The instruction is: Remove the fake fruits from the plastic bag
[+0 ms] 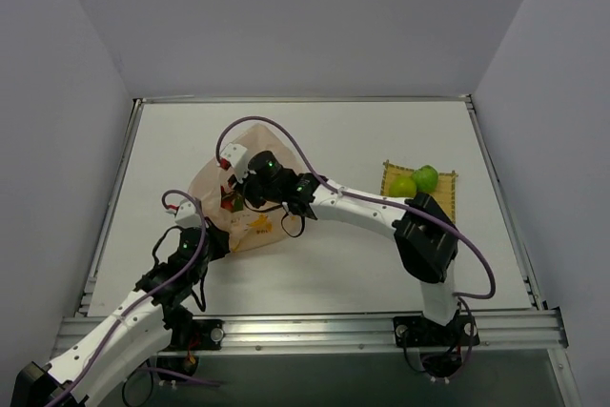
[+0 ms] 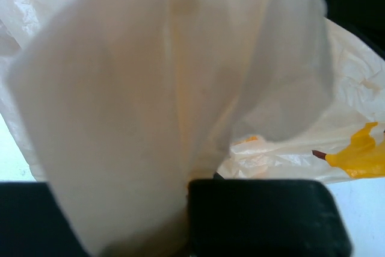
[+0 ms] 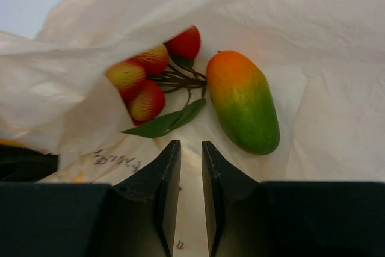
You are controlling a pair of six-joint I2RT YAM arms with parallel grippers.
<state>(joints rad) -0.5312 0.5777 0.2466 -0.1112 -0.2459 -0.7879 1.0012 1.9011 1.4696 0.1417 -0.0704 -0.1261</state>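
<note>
Fold of plastic bag overhangs red cluster; oval fruit unobstructed

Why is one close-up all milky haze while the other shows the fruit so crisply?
Left wrist: the plastic bag hangs right against the lens, out of focus, with light glowing through it. Right wrist: the oval fruit and red cluster are sharp and softly lit, without harsh glare; the near fingers are dark. Top external: even light, faint shadows.

- Table: a flat white top, evenly lit, was edged by a thin metal border.
- Back wall and side walls: plain pale grey panels enclosed it.
- Aluminium rail: ran along the near edge.
</note>
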